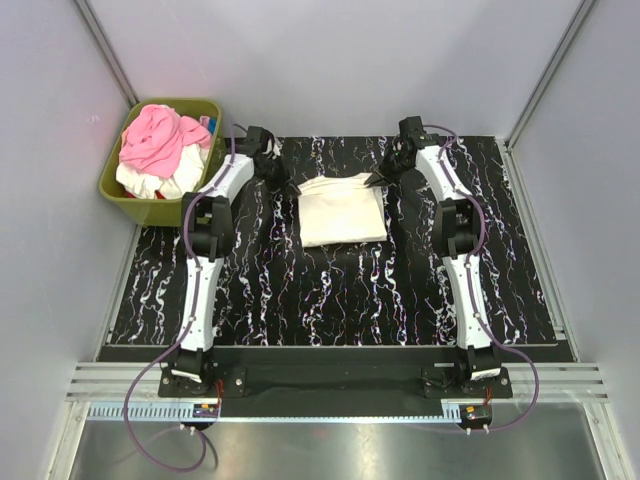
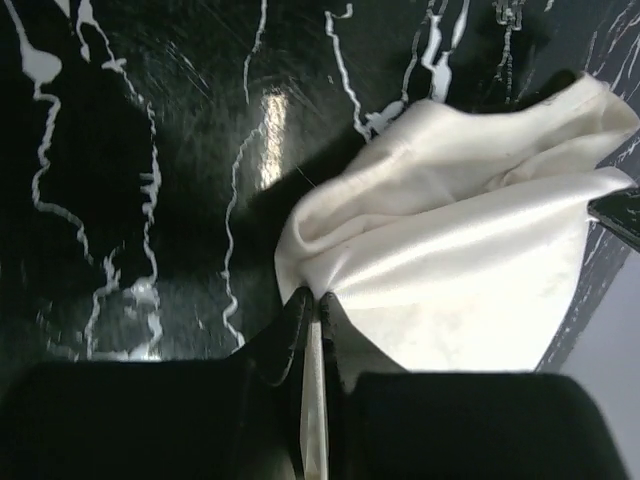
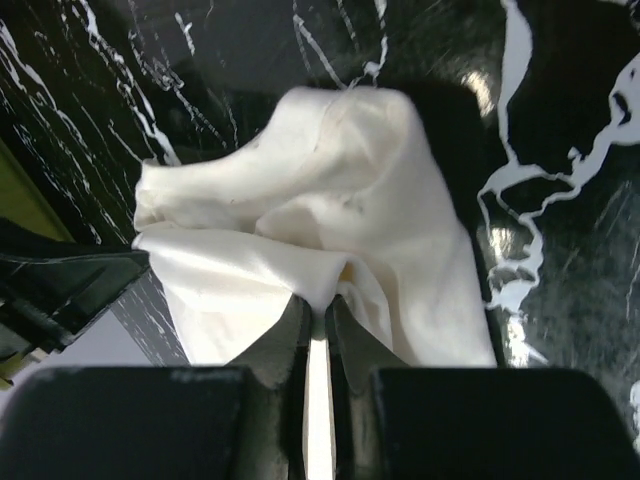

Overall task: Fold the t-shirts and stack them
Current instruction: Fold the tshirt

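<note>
Black marbled tabletop (image 1: 330, 290). At ten o'clock, green bin (image 1: 115, 190) heaped with pink and white clothes (image 1: 160, 145). Toward twelve from centre, folded white t-shirt (image 1: 342, 212) lying flat. Clenched on its eleven o'clock corner, left fingers (image 2: 312, 305); on its one o'clock corner, right fingers (image 3: 318, 305).

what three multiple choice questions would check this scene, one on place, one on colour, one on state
1. Where does the white shirt lie?
A. draped over a camera
B. on the black mat
C. on the metal strip

2. What colour is the cloth heaped highest in the green bin?
A. pink
B. blue
C. black

3. How do the left gripper and right gripper stand?
A. both open
B. one open, one shut
C. both shut on the white shirt

Answers: B, the top view shows it flat on the mat. A, a pink shirt crowns the pile. C, each wrist view shows fingers pinched on white cloth.
</note>
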You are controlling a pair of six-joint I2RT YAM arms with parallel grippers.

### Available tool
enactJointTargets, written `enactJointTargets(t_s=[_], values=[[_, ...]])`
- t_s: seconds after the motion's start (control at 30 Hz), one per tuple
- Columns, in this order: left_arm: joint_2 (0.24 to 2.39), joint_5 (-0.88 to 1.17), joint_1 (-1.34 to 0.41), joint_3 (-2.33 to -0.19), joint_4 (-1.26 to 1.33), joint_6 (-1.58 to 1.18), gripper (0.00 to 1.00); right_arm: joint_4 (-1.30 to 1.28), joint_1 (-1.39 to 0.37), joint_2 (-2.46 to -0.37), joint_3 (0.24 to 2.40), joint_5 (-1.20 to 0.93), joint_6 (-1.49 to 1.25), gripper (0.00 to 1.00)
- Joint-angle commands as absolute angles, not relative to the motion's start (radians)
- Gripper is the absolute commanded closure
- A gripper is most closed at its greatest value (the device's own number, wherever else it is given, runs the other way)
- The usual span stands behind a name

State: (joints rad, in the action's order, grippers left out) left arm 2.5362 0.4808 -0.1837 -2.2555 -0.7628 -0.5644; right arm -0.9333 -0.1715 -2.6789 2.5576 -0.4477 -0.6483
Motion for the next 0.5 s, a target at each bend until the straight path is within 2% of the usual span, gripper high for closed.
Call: enactJointTargets(t_s=[0.0,0.1,0.2,0.33,0.47], values=[[2.565,0.574,-0.158,-2.318,-0.664,-0.589,0.91,-0.832,-0.14,-2.687,2.571,-0.453,-0.695,1.0],[2.585,0.613,-0.153,-2.33,-0.591,-0.623,0.87,-0.786,-0.138,-2.68,2.537,-0.463,-0.7,1.0],[2.576,0.635,-0.153,-2.333,-0.561,-0.646,0.89,-0.756,-0.133,-2.639,2.485,-0.471,-0.672,1.0],[2.458,0.634,-0.156,-2.251,-0.502,-0.667,0.89,-0.762,-0.124,-2.533,2.421,-0.456,-0.638,1.0],[2.408,0.638,-0.158,-2.236,-0.446,-0.693,0.83,-0.727,-0.104,-2.432,2.309,-0.431,-0.634,1.0]])
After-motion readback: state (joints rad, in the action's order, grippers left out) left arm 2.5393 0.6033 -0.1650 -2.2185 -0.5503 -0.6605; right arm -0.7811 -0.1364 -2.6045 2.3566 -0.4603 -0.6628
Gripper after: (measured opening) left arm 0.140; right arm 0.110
